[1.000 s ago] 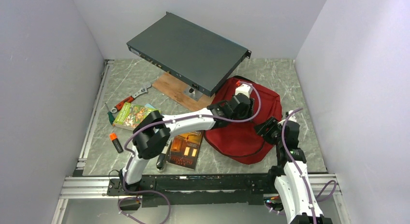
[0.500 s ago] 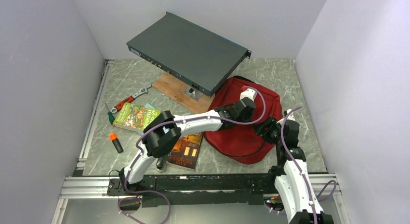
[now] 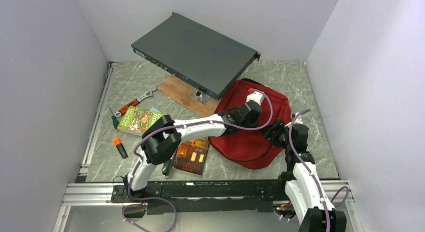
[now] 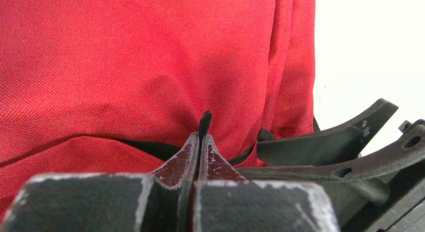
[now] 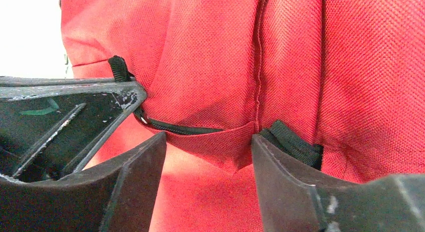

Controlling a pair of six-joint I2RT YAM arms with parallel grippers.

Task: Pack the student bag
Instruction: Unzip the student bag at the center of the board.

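Change since a second ago: the left arm's elbow, which swung toward 3 o'clock half a second back, has returned toward 9 o'clock. Its wrist has shifted only slightly over the red fabric. The right arm's wrist has crept a little toward 10 o'clock, closer to the left one.
Student bag, place: the student bag (image 3: 240, 142) lies flat on the table (image 3: 293, 76), right of centre toward 3 o'clock. Its far left edge is at the near corner of the dark grey metal box (image 3: 195, 54).
Student bag, axis: the long axis runs roughly from 1 o'clock to 7 o'clock. Which end is the top cannot be told from these views.
Left gripper: the left gripper (image 4: 201, 138) has its jaws pressed together — pinching the black zipper pull (image 4: 204, 121), which sticks up just past the tips against the red cloth.
Right gripper: the right gripper (image 5: 208, 138) has its jaws spread wide, holding nothing. They straddle a fold of red fabric (image 5: 220, 147) with a black zipper line (image 5: 180, 128) along its upper edge, and black webbing (image 5: 293, 142) sits at the right jaw.
Grippers together: near each other at the bag's middle — each wrist view shows a dark finger of the other.
Elsewhere: a green book lies toward 9 o'clock, well apart from the bag, and a dark one toward 7 o'clock, close to the bag's left edge.
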